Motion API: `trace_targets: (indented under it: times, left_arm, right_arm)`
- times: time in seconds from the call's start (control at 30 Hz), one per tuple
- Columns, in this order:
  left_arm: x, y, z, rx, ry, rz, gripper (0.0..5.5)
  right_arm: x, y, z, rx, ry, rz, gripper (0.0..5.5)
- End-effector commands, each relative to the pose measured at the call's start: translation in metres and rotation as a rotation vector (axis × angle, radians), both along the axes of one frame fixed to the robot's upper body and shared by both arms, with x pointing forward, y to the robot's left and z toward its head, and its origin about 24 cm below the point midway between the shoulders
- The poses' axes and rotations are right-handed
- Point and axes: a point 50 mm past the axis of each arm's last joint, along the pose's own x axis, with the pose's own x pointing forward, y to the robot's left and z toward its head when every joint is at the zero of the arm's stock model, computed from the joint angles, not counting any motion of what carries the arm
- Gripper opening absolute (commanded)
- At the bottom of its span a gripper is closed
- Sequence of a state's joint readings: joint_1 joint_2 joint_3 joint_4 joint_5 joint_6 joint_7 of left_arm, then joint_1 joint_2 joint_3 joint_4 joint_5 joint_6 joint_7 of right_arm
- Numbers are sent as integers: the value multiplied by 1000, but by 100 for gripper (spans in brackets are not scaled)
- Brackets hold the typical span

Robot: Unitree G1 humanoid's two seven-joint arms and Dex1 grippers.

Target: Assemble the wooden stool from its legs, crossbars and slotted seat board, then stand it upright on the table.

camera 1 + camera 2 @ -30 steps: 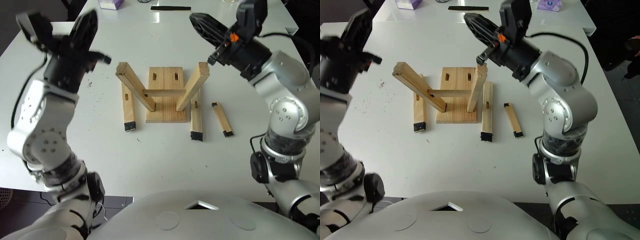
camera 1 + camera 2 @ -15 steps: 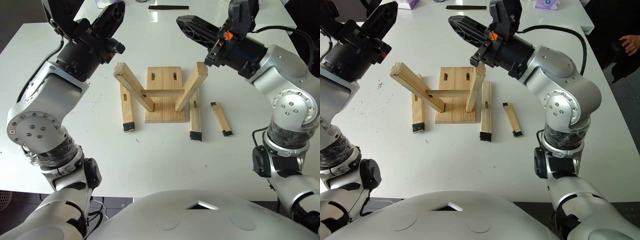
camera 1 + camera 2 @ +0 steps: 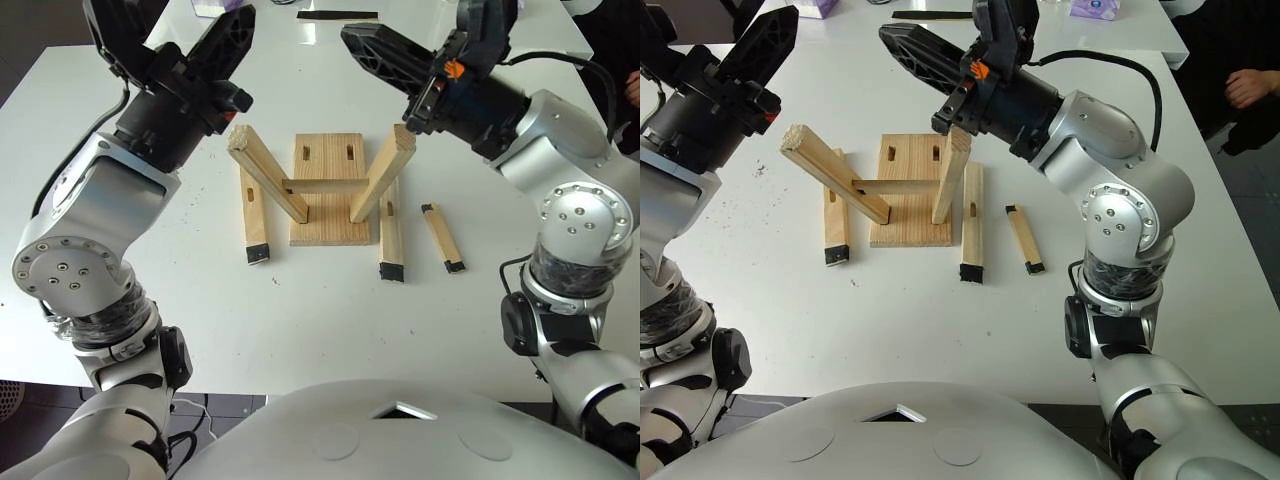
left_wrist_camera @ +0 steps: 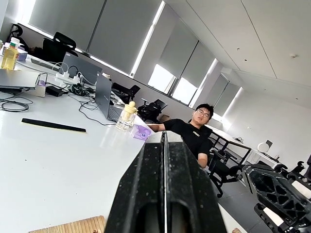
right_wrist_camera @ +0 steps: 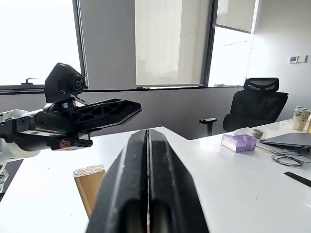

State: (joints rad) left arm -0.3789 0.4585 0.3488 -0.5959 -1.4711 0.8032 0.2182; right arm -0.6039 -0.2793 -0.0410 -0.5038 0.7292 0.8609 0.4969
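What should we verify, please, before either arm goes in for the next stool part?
1. Grippers empty: ok. The left gripper and right gripper hold nothing, above the table.
2. Fingers open for a grasp: not ok. Both are shut.
3. Seat board flat on the table: ok.
4. Fitted legs upright: not ok. The left fitted leg and right fitted leg, joined by a crossbar, lean outward.
5. Loose parts free: ok. The left loose leg, right loose leg and loose crossbar lie beside the board.
6. Right arm clear of the right fitted leg: ok.
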Motion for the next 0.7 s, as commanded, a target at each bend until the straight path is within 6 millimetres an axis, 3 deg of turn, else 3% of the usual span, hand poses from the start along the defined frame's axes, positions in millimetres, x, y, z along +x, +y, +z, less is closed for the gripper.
trace_targets:
  times: [0.03,0.23,0.53,0.63,0.7]
  left_arm:
    - [2,-2,-5,9,24,-2,0]
    - [5,-2,-5,7,23,-3,0]
    - [7,-4,15,-4,-39,-48,0]
    - [10,-9,-2,-12,36,-73,0]
    - [13,-9,-25,9,123,-59,0]
  right_arm:
    - [-3,1,-2,3,-10,6,3]
    - [-2,2,-2,13,-17,7,3]
    - [-2,-1,17,94,-63,-7,3]
    - [-1,1,10,65,-34,-3,3]
    - [2,3,-9,18,32,6,3]
